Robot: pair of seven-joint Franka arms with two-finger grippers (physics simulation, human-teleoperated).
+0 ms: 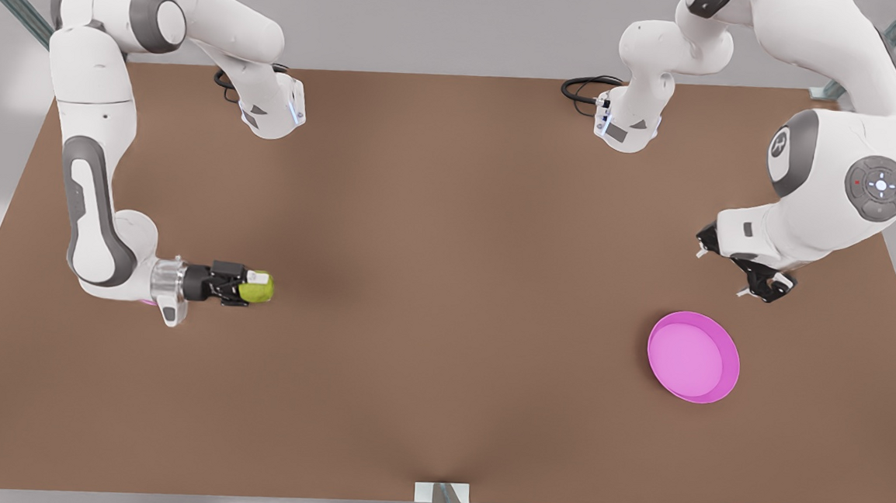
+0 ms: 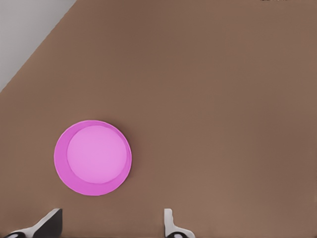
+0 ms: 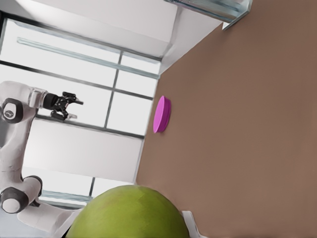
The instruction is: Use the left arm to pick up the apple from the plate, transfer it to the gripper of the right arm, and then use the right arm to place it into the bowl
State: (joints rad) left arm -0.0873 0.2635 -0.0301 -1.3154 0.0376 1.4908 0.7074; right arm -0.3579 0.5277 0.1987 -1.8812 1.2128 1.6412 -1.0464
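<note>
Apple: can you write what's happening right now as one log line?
right gripper: shut on apple | left gripper: open, near plate | plate: empty | handover: done

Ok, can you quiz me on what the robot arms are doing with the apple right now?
1. True or false: the apple is lying on the plate.
2. Which gripper grips the apple? A) the right gripper, at the front view's left. B) the left gripper, near the plate.
3. Fill in: the left gripper's fingers are ___.

Key: 1 false, it is held above the table; 2 A; 3 open.
</note>
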